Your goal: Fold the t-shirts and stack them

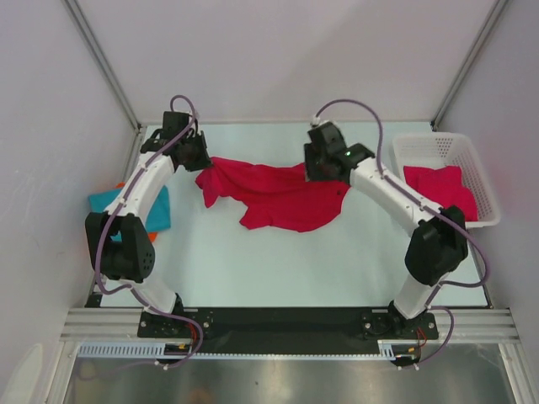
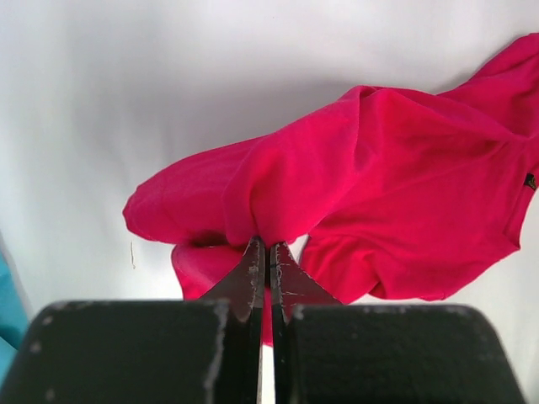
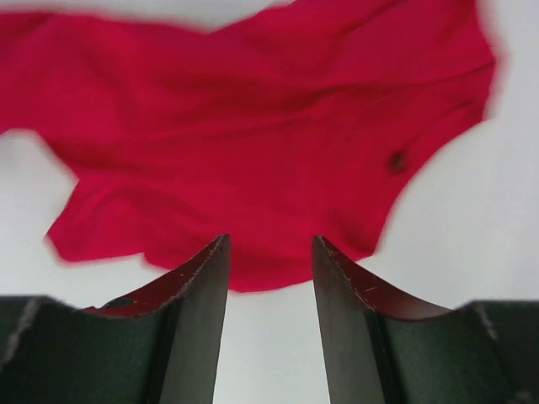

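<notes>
Left pincer clamps one end of a crimson t-shirt stretched lengthwise toward the released right pincer, a second crimson t-shirt in the basket further right, one teal t-shirt left of the clamped pincer.

- The crimson t-shirt at the centre of the top view is soft, matt cloth, rumpled and creased.
- The red t-shirt at the right and the teal t-shirt at the left edge are the same dull, soft cloth.
- The basket at the right is white plastic mesh with a faint shine.
- The table is pale, smooth and matt.
- The left gripper and the right gripper have dark, hard, matt fingers with pale scuffs and scratches along their edges.
- The arm shells are smooth white plastic with a soft sheen.
- The rail along the bottom is bare silvery metal.
- The sheet below it is brushed metal, dully reflective.
</notes>
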